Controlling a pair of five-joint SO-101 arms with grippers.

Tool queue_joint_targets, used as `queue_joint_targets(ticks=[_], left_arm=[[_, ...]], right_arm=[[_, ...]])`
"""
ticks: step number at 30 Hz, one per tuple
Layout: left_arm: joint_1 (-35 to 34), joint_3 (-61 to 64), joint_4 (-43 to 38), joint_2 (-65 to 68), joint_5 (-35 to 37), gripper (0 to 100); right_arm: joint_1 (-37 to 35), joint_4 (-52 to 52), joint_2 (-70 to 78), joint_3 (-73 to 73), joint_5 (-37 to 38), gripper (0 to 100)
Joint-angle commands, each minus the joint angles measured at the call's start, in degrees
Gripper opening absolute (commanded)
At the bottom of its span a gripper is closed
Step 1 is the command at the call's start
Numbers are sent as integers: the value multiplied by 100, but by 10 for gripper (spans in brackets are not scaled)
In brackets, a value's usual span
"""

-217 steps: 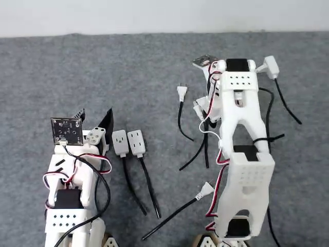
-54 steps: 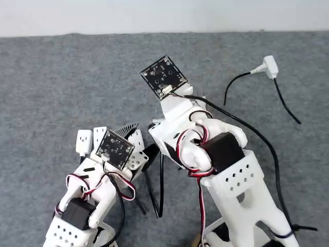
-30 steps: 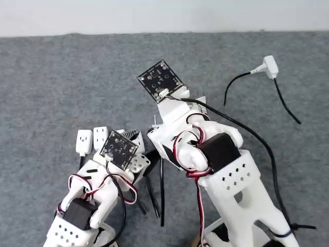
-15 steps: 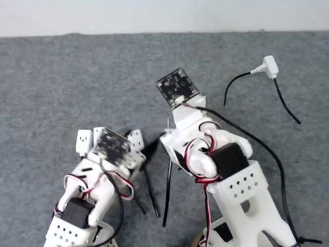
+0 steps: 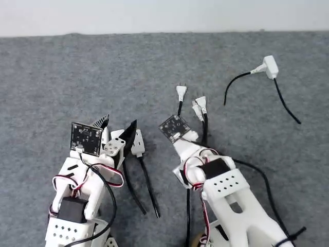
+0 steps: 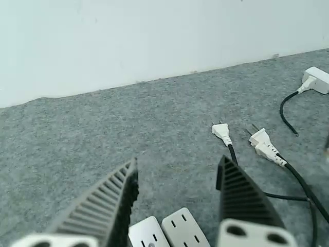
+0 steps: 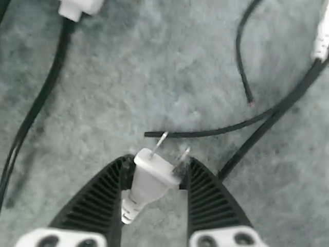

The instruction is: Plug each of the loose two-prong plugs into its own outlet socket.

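High camera looks down; low left wrist camera shares plugs (image 5: 181, 91) (image 6: 221, 130).

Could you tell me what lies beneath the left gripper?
Two white outlet sockets, side by side on the carpet below the left gripper's open fingers; from above it covers part of both.

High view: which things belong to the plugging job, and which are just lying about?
Job: first socket, second socket, open left pincer, right pincer shut on held plug, loose plug, neighbouring plug, far plug.
Lying about: grey carpet, white wall.
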Motion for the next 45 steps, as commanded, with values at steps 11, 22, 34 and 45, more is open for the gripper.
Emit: queue_joint_targets(ticks=[11,22,34,45], left_arm=[[-448,22,-422,-53,53,246],[-396,57,-431,-53,53,246],[-422,57,-431,-53,53,246],[-448,57,-431,-62,53,246]], right_arm=[[-734,-1534,760,-1169,642,87],[295,725,1859,-1960,-563,392],[-1156,-75,1666,-1538,-1468,391],[-1130,-1103,2492,-1556,-1468,390]])
